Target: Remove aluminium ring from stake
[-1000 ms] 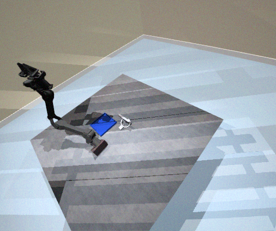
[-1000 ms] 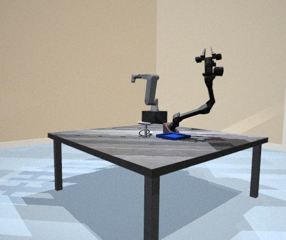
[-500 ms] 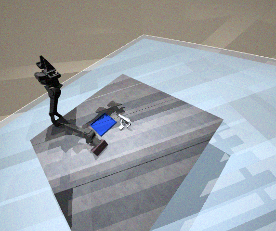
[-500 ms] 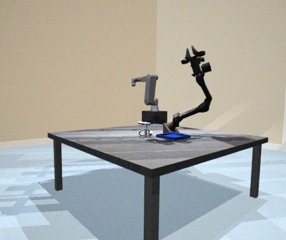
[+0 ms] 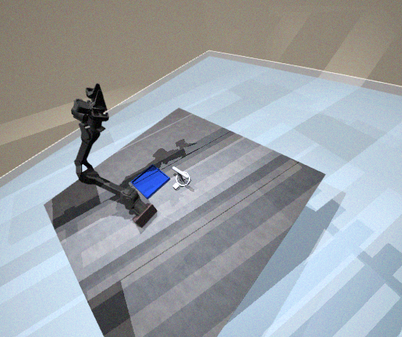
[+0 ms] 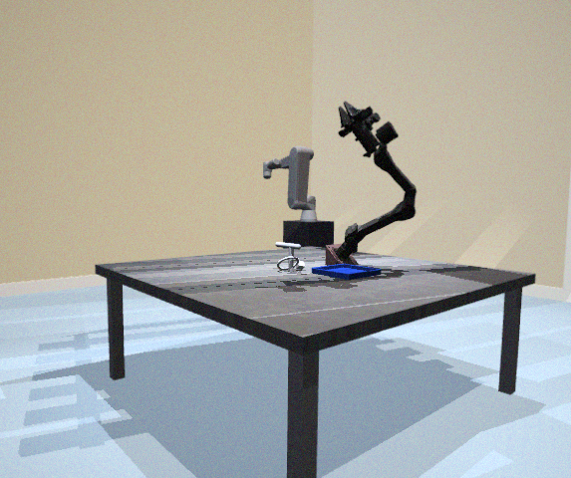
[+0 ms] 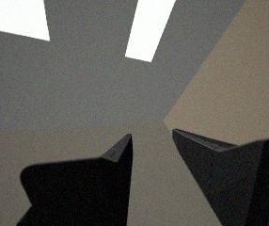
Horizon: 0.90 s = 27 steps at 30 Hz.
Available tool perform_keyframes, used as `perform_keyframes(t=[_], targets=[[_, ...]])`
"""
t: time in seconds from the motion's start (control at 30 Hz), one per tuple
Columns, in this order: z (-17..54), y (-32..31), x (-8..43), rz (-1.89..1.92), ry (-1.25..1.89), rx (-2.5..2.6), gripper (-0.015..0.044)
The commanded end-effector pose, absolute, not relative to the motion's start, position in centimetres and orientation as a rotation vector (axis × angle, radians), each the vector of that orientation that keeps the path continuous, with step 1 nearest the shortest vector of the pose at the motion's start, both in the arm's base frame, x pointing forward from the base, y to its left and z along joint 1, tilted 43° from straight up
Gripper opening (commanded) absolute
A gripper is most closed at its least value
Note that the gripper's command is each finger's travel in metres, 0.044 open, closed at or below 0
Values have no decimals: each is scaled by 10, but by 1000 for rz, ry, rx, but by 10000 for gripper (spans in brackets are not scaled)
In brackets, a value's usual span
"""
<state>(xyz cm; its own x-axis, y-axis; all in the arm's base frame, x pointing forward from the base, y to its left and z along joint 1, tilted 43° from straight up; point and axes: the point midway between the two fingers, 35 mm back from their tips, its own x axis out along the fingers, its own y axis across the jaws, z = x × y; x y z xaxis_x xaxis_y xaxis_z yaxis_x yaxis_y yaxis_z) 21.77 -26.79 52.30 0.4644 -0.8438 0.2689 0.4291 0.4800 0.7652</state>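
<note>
So the matte black gripper [image 5: 92, 88] [image 6: 343, 105] [image 7: 151, 136] was roughly half open, nothing between its tapered, angular fingers, way up above the tabletop in the top view. Going right from there, the shallow rectangular tray [image 5: 150, 181] [image 6: 347, 271] was a solid, saturated blue with a raised rim, sitting on the streaky grey table [image 5: 208, 203] [image 6: 303, 314]. Just beside it, the pale metal ring [image 5: 189, 180] [image 6: 279, 266], round with a blocky tab [image 5: 175, 186] [image 6: 301, 265], circled the steel stake [image 6: 291, 253] below its rod-like cross-bar [image 5: 180, 171] [image 6: 288, 245], looking tilted.

Grey arm [image 6: 299, 177] (on a black box [image 6: 308, 233])
</note>
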Motion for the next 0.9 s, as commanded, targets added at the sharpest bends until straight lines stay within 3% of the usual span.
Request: perform_keyframes(t=[0.0, 0.87], targets=[[490, -276, 239, -870, -557, 646, 200], [264, -262, 313, -658, 303, 474, 200]])
